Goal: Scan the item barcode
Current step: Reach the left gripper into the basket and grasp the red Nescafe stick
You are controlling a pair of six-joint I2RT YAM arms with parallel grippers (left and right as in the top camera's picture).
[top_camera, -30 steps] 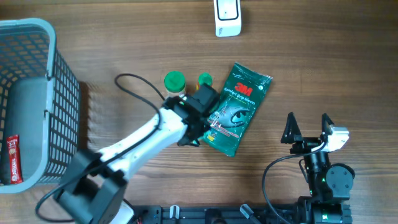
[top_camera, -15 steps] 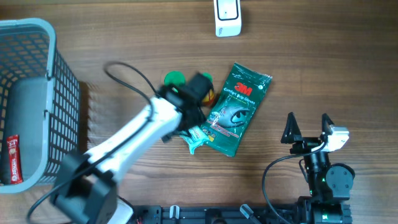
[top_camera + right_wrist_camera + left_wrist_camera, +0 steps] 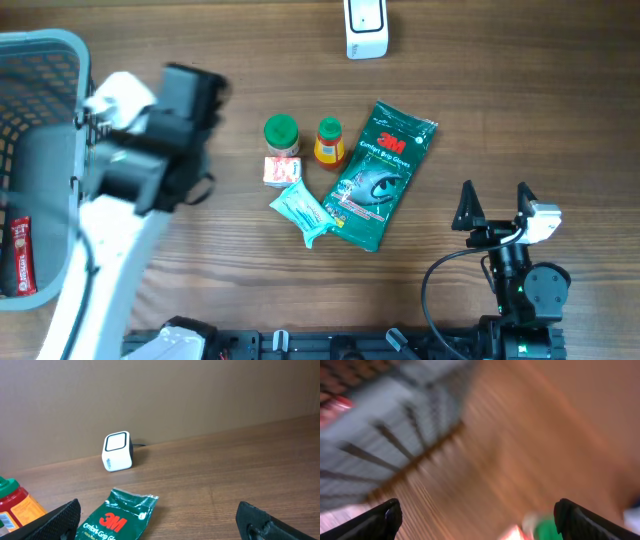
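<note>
Several items lie mid-table: a teal packet (image 3: 303, 213), a small red and white packet (image 3: 281, 171), a green-lidded jar (image 3: 281, 133), an orange bottle (image 3: 329, 141) and a green 3M pouch (image 3: 382, 175). The white barcode scanner (image 3: 366, 25) stands at the far edge. My left gripper (image 3: 198, 88) is blurred, up beside the basket, well left of the items. In the smeared left wrist view my left gripper (image 3: 480, 525) is open and empty. My right gripper (image 3: 494, 205) rests open at the front right. The right wrist view shows the scanner (image 3: 118, 451) and the pouch (image 3: 117, 515).
A grey wire basket (image 3: 60, 45) fills the left edge, with a red packet (image 3: 20, 257) inside it. The left arm's white link (image 3: 100, 230) slants across the table's left front. A black cable (image 3: 440, 275) loops by the right arm's base.
My left gripper opened and let go of the teal packet, which now lies beside the green pouch. The left arm then swung fast to the left, toward the basket. The right arm stayed still.
</note>
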